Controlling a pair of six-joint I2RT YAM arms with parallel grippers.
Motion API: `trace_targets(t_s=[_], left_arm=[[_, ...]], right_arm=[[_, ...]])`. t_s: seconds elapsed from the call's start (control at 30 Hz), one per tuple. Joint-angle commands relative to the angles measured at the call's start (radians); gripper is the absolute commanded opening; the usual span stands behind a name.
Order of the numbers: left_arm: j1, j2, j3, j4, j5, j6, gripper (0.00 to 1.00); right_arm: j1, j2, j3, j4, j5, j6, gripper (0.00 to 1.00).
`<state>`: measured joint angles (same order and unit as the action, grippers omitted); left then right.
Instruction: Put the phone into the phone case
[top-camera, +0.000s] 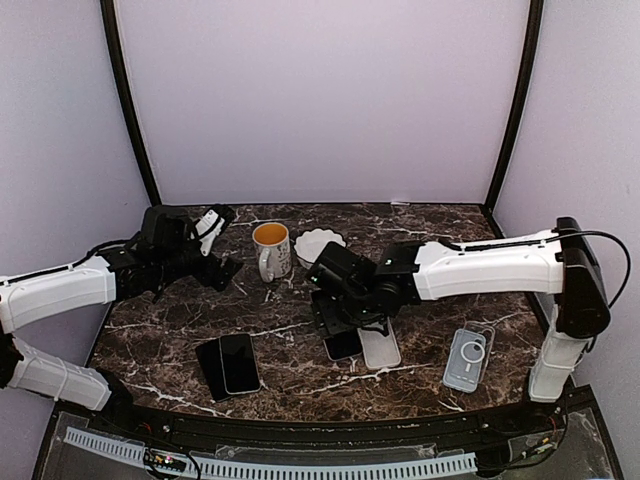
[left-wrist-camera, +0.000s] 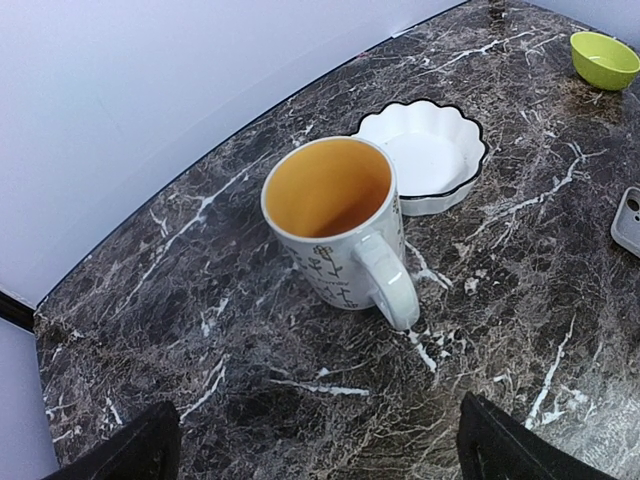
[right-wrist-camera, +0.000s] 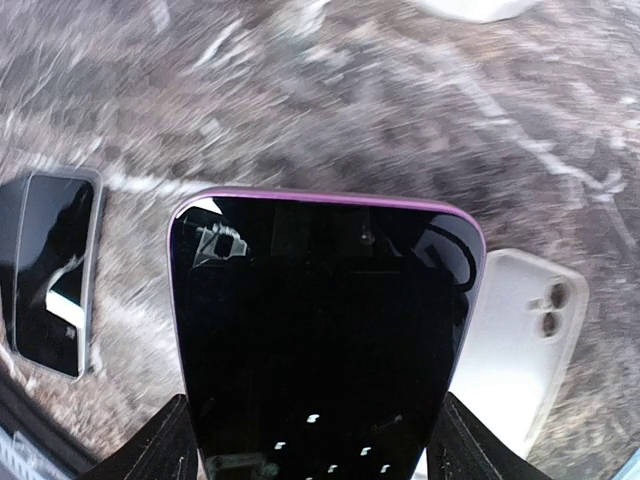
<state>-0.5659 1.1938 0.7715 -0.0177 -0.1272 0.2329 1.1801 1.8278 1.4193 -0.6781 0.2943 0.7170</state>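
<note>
The purple-edged phone (right-wrist-camera: 320, 330) is clamped by the right gripper (right-wrist-camera: 320, 445) just beside the white case (right-wrist-camera: 525, 340) (looks lifted, view's blurry), left gripper (left-wrist-camera: 320, 450) is spread wide apart near the mug (left-wrist-camera: 335, 225)

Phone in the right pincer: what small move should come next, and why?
Probably shift the phone sideways until it hangs over the white case, then lower it. The right pincer grips the phone, and the case lies flat beside it, not beneath it.
</note>
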Motion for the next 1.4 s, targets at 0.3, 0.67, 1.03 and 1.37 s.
trace_targets(t_s=[0.3,0.67,1.03,1.37], left_arm=[[-0.017,0.058,0.059,-0.037,0.047,-0.075,0.99],[-0.349,0.284,0.303,-0.016,0.045,-0.443,0.96],[-0.419,0.396,0.304,0.071,0.016,-0.638,0.95],[-0.427,0.407,0.307,0.036,-0.021,-0.613,0.95]], right_arm=[[-0.19,-0.177,-0.321,0.188,0.13,0.004,0.3],[-0.152,-0.211,-0.369,0.227,0.122,0.045,0.16],[-0.097,-0.176,-0.391,0.225,0.137,0.048,0.08],[-0.098,-0.129,-0.401,0.22,0.157,0.05,0.04]])
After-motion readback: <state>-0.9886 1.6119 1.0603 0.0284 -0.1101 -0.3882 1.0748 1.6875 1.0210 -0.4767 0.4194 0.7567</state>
